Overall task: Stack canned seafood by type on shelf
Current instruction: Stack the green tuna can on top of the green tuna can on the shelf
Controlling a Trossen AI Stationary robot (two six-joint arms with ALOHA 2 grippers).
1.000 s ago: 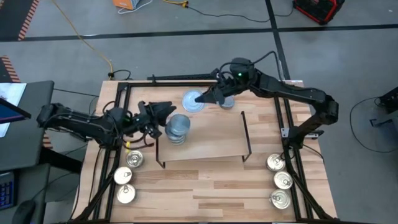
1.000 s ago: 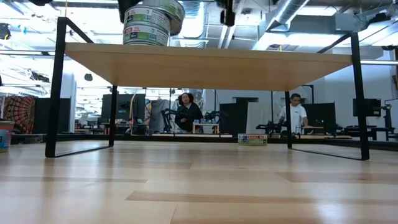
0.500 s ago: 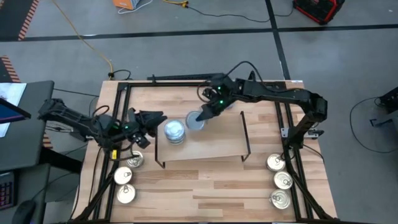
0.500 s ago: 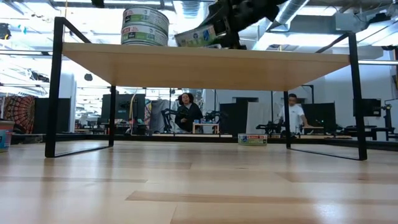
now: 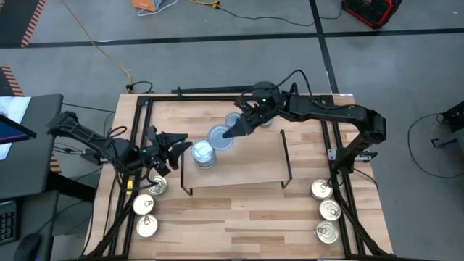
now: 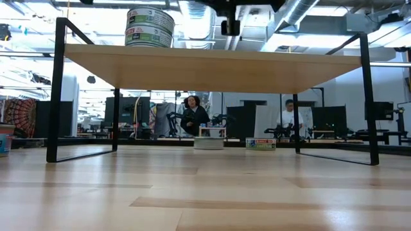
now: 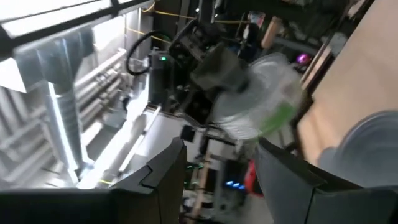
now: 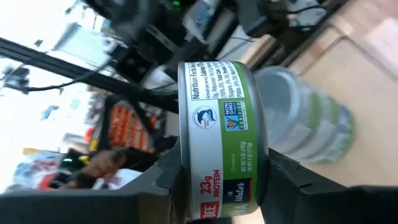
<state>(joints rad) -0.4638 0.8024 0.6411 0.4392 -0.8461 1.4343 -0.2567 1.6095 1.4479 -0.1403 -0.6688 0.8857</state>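
Carrying a blue-grey tin (image 5: 220, 136) clamped between its fingers, the right gripper (image 5: 233, 130) hangs above the shelf (image 5: 246, 163), just beside the blue-grey stack (image 5: 204, 153) standing near the shelf's left end. Two tins are visible in that stack from the low view. The left gripper (image 5: 177, 143) sits off the shelf's left edge with fingers apart and nothing held. Six silver pull-tab tins lie on the counter (image 5: 239, 225) in front of the shelf: three at front left (image 5: 147, 206), three at front right (image 5: 326, 211). Judgement: blue-grey stacking is partway done; the silver type is not yet started.
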